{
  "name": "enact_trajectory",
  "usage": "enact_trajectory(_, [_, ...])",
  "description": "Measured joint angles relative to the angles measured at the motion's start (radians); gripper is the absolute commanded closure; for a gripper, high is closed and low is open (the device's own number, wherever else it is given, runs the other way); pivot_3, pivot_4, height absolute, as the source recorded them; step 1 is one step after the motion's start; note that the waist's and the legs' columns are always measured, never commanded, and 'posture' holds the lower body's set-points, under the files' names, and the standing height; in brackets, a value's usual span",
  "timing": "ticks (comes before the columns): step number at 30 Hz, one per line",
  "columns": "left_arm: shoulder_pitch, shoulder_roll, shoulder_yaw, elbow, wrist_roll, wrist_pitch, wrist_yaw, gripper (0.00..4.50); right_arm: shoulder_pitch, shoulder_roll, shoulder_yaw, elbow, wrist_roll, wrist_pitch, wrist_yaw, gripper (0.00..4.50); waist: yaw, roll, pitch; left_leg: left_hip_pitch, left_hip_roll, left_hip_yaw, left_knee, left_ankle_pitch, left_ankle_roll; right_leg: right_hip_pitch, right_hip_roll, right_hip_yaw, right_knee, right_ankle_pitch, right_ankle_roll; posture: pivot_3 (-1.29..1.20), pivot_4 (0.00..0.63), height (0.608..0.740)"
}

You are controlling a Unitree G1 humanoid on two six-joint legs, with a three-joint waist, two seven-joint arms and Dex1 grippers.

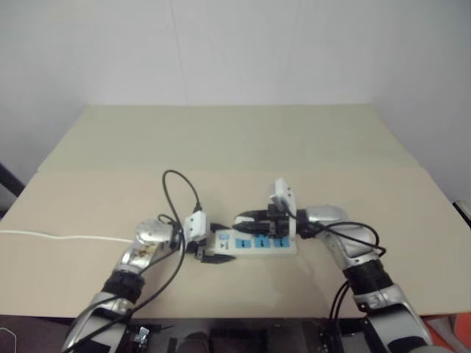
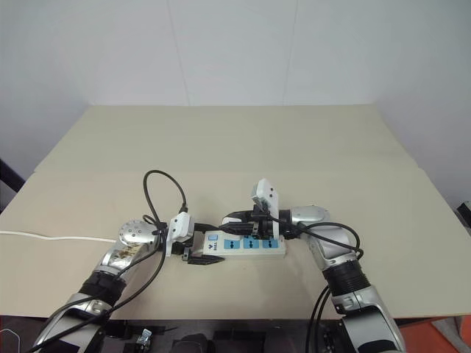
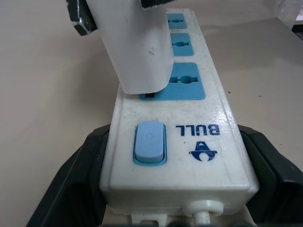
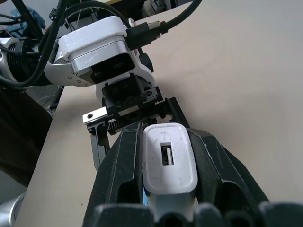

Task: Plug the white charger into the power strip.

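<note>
We see a tan desk (image 1: 235, 147) with a white power strip (image 2: 246, 247) lying flat near its front edge, its three blue socket faces turned upward. A thin white cord (image 1: 44, 236) runs away across the desk on our left side.

Our left gripper (image 2: 200, 254) reaches in from the left and its black jaws straddle the switch end of the power strip, one on each long side. In the left wrist view they press against both flanks beside the blue switch (image 3: 149, 142), so we judge they are grasping the strip to keep it from sliding or tipping while the plug goes in.

Our right gripper (image 4: 166, 165) comes in from the right, and its jaws are clenched on the white charger (image 4: 169, 165), one on each side of its body. The right wrist view shows the charger's end with a small port facing the camera, so its plug side points away toward the strip.

The left wrist view shows the white charger (image 3: 135, 47) standing on the socket face (image 3: 182, 81) nearest the switch, leaning slightly, with a thin dark gap under its lower edge. We judge that it is not yet fully seated and is held above that socket so its pins can be lined up and pressed straight down.
</note>
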Motion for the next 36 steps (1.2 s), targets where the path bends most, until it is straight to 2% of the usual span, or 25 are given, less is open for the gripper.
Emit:
enact_trajectory(7, [-0.002,0.0,-0.005,0.003,0.0,-0.009,-0.007,1.2,0.043,-0.047,0.058,-0.083,-0.096,-0.205,0.026,3.3,0.0,0.0,0.0,0.0,0.0,0.0,0.0,0.0,0.0,0.0,0.0,0.0,0.0,0.0,0.001,0.0,0.15,0.74])
enact_trajectory(11, [-0.002,0.0,-0.007,0.004,0.0,-0.013,-0.008,1.2,0.056,-0.049,0.074,-0.086,-0.127,-0.261,0.027,3.3,0.001,0.0,0.0,0.0,0.0,0.0,0.0,0.0,0.0,0.0,0.0,0.0,-0.001,0.0,0.001,0.0,0.15,0.74])
enact_trajectory(36, [0.013,0.006,-0.003,0.002,0.0,0.002,0.013,1.2,-0.024,-0.01,0.102,0.089,-0.126,-0.252,0.077,3.3,-0.006,-0.001,-0.005,0.007,0.0,0.0,0.0,0.0,0.0,0.005,0.0,0.001,0.0,0.0,0.001,0.0,0.15,0.74])
